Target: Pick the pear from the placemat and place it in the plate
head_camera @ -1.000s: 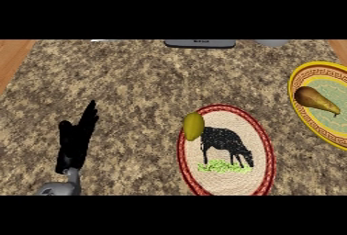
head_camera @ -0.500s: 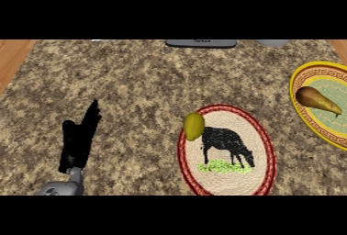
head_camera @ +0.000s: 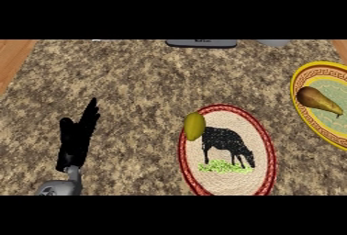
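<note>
A brown pear (head_camera: 317, 100) lies inside the yellow patterned plate (head_camera: 303, 79) at the right edge of the head view. The round woven placemat (head_camera: 230, 176), red-rimmed with a black cow picture, lies at centre right. A small yellow-green oval fruit (head_camera: 194, 126) rests on its upper left rim. My left hand (head_camera: 76, 142) stands at the lower left, open with fingers straight and pointing up, far from the placemat and holding nothing. My right hand does not show.
The counter top is speckled stone (head_camera: 136, 82). A dark grey flat object (head_camera: 201, 43) and a pale grey one (head_camera: 273, 42) sit at the far edge. Wood (head_camera: 12, 57) shows along the left side.
My left hand has shifted very slightly; the pear, the plate, the placemat and the yellow-green fruit stay where they were.
</note>
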